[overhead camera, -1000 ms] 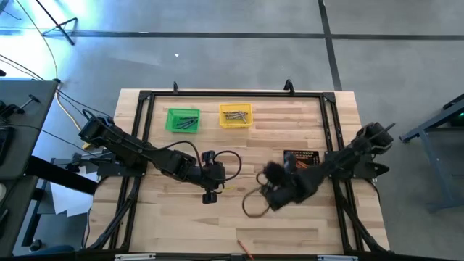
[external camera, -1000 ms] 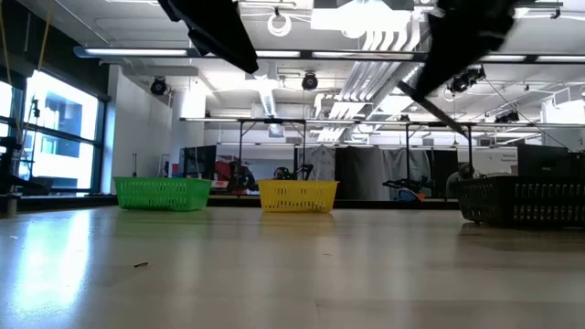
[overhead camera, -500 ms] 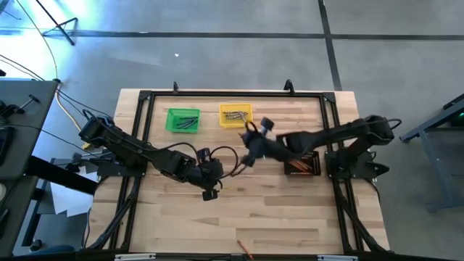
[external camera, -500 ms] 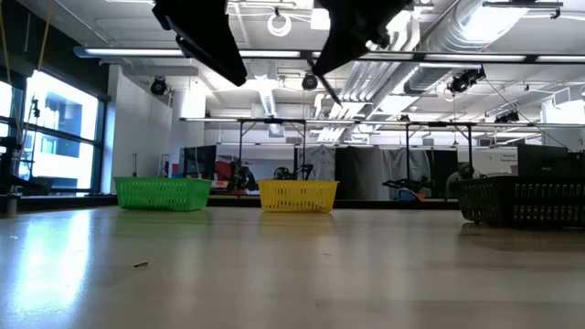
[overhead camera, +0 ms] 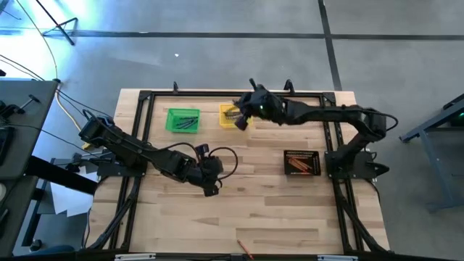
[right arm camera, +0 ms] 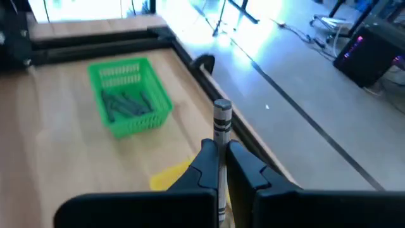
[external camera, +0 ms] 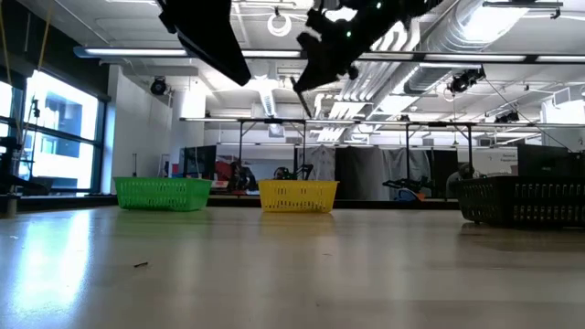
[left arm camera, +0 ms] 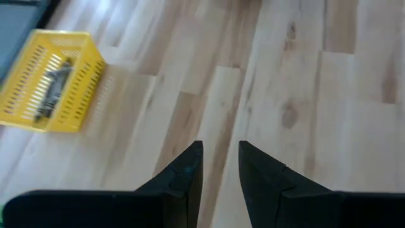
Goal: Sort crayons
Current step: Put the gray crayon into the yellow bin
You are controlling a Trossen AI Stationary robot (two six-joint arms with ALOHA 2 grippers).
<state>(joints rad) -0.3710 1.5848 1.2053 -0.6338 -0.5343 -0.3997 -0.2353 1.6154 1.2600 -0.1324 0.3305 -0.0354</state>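
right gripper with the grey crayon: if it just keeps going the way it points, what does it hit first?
Probably the table's black frame rail. The right gripper, shut on a grey crayon, points over the yellow bin toward that far edge; the green bin sits off to the side. Depth is unclear.

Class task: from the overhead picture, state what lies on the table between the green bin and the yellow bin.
Nothing. In the high view, only a bare strip of wooden table separates the green bin from the yellow bin; the low view agrees.

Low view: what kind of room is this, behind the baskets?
Probably a robotics lab or workshop. Bare pipes and ducts cross the ceiling, work tables and gear fill the room behind, and the green bin and yellow bin sit on a wooden bench.
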